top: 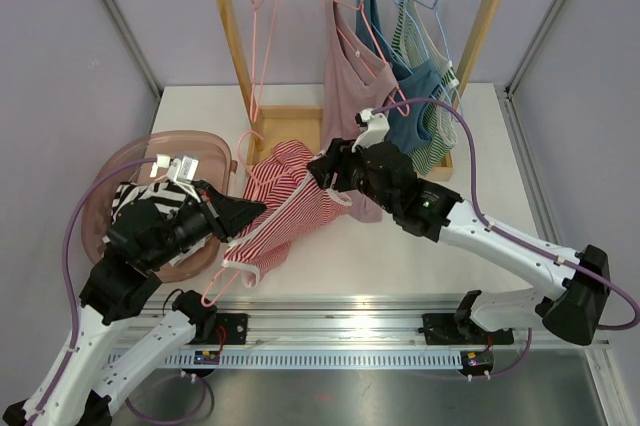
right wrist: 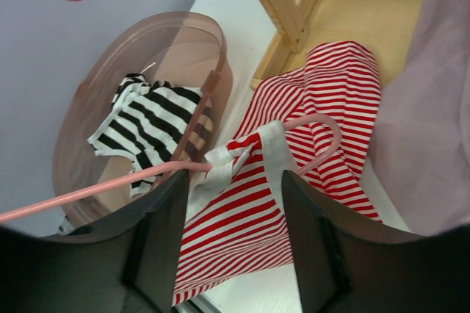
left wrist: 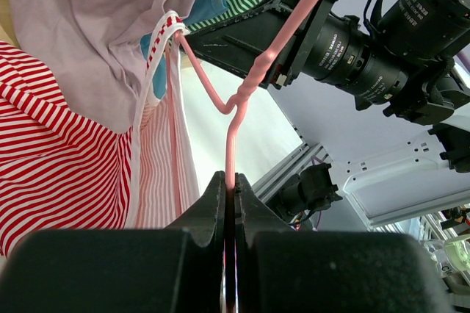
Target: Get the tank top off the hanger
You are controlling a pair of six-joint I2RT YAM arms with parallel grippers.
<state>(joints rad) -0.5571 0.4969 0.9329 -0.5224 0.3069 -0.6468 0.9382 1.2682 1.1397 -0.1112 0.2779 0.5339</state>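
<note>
Red-and-white striped tank top (top: 285,211) on thin pink wire hanger (left wrist: 231,144), hanger pinched in left end effector (left wrist: 230,181), right end effector (right wrist: 233,195) wide near its strap.

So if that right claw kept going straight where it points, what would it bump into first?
Probably the white strap of the red striped tank top, where it loops over the pink hanger, right ahead of the open right gripper. Depth is hard to judge from the wrist view.
</note>
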